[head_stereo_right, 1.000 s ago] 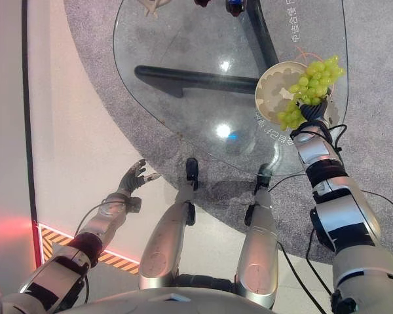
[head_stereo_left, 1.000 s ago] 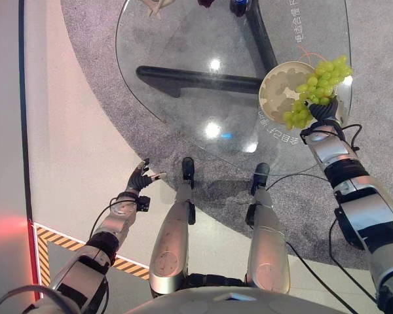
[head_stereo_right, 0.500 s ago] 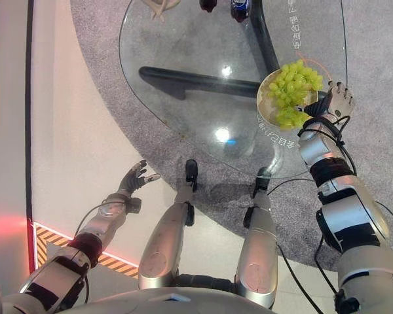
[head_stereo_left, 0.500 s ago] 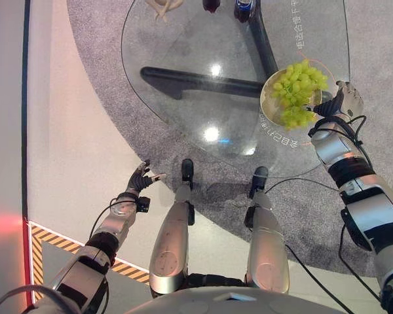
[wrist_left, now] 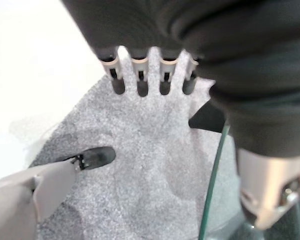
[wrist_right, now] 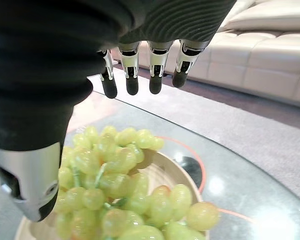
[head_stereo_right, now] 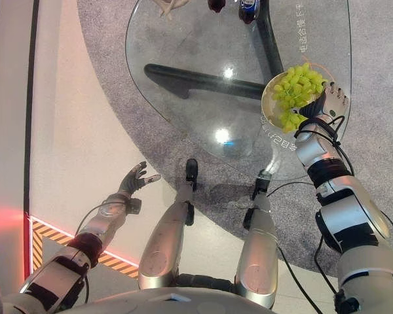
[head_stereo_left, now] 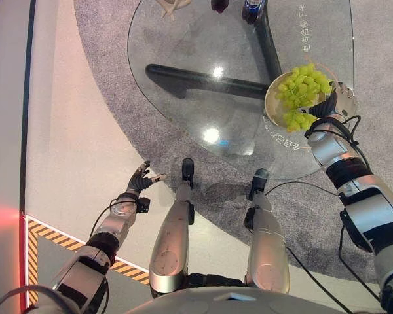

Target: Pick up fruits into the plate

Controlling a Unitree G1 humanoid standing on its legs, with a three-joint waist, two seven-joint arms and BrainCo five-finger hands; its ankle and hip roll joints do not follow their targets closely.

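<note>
A bunch of green grapes lies in the pale round plate near the right edge of the glass table. My right hand hovers open just right of the plate, apart from the fruit. From the right wrist, its straight fingers hang above the grapes and the plate, holding nothing. My left hand is open low on the left, over the pale floor, and its fingers are spread and empty.
The table stands on a dark base over grey carpet. Two dark bottles and a pale object sit at its far edge. A light sofa stands beyond the table. Striped floor tape runs at the lower left.
A second ago my right hand held the grapes over the plate's rim. It has let them go into the plate and drawn back open to the right. The camera shifted slightly.
</note>
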